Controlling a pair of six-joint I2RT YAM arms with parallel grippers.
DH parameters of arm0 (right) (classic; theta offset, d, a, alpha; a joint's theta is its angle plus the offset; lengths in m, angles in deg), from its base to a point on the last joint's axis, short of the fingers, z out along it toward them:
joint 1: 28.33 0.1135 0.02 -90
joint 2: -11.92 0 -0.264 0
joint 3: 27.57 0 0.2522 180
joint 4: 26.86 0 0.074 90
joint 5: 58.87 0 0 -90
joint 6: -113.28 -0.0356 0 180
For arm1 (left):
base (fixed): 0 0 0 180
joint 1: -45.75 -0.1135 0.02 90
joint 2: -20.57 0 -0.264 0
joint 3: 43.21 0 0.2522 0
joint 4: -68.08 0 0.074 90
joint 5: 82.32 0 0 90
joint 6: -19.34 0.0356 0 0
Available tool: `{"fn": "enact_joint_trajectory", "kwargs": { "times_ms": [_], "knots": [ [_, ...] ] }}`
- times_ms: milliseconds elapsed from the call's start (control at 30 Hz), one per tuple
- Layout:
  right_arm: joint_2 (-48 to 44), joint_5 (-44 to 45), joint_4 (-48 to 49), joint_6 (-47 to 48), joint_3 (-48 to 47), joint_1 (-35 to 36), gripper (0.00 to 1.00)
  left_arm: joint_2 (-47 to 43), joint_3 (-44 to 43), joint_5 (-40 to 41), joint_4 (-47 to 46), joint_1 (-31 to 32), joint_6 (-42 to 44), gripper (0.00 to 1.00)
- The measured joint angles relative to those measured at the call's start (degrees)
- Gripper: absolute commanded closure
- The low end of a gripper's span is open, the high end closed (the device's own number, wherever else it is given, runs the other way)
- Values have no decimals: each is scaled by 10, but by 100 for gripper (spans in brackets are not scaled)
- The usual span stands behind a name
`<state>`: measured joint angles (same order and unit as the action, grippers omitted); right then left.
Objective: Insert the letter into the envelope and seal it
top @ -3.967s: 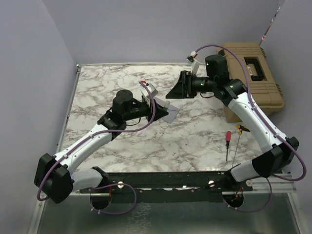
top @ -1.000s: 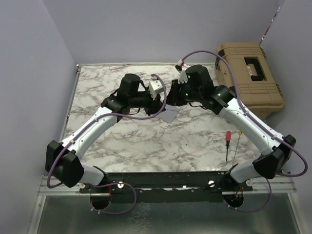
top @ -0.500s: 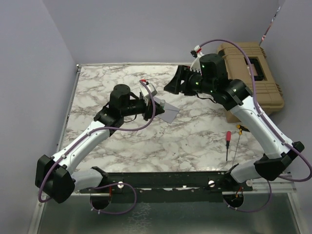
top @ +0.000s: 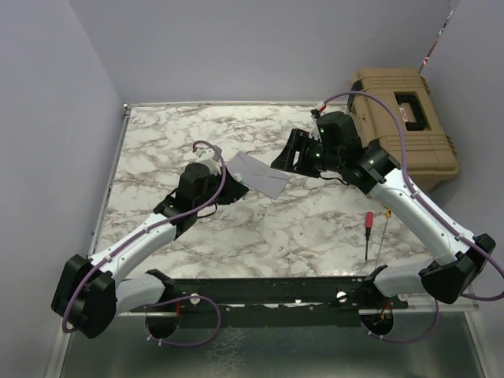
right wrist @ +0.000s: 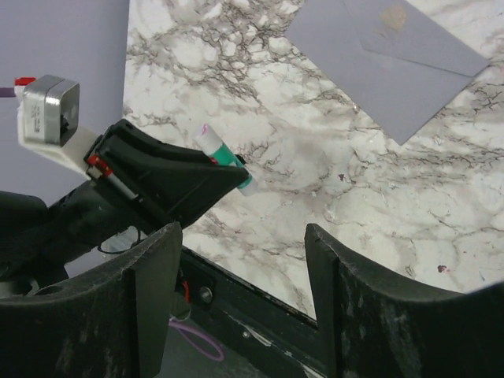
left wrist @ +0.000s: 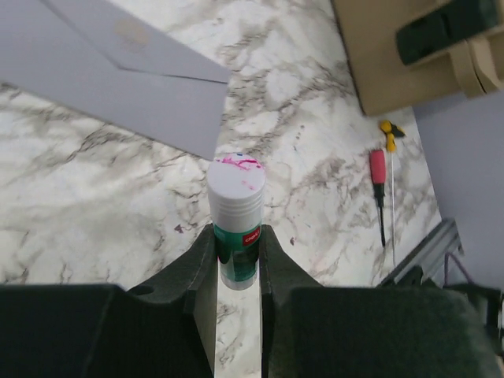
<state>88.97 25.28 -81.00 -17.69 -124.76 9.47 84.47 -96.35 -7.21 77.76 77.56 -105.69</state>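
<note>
Now the left tool (left wrist: 238, 250), clamped on a white-capped glue stick (left wrist: 236, 193), has backed off toward 7 o'clock. That leaves the grey-lavender envelope (top: 258, 174) uncovered just beyond it at 1 o'clock, flat on the marble counter (top: 315, 228) with its flap (left wrist: 150, 51) folded down. No letter shows; it is likely inside. At the envelope's 3 o'clock corner the right tool (top: 288, 153), jaws spread and empty, has dropped closer. Gluing looks finished; pressing the flap remains.

The black left tool (left wrist: 238, 256) reaches forward low, clamped on a white-capped green glue stick (left wrist: 236, 206). The black right tool (right wrist: 242, 244) hangs raised, jaws spread wide.
</note>
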Motion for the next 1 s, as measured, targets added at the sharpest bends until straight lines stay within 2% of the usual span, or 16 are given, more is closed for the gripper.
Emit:
{"fn": "enact_joint_trajectory", "kwargs": {
  "times_ms": [100,233,467,633,1000],
  "knots": [
    [-2,0,1,-6,11,0,33,8,22,73,7,-2,-75,79],
    [-13,0,3,-12,30,0,33,47,24,140,7,-3,-131,83],
    [-40,3,3,-17,51,0,33,173,-2,196,21,-3,-196,82],
    [-62,8,3,-17,66,0,33,235,-21,204,31,-3,-213,65],
    [-83,35,-28,-29,75,0,34,274,-41,205,33,-3,-208,43]
  ]
}}
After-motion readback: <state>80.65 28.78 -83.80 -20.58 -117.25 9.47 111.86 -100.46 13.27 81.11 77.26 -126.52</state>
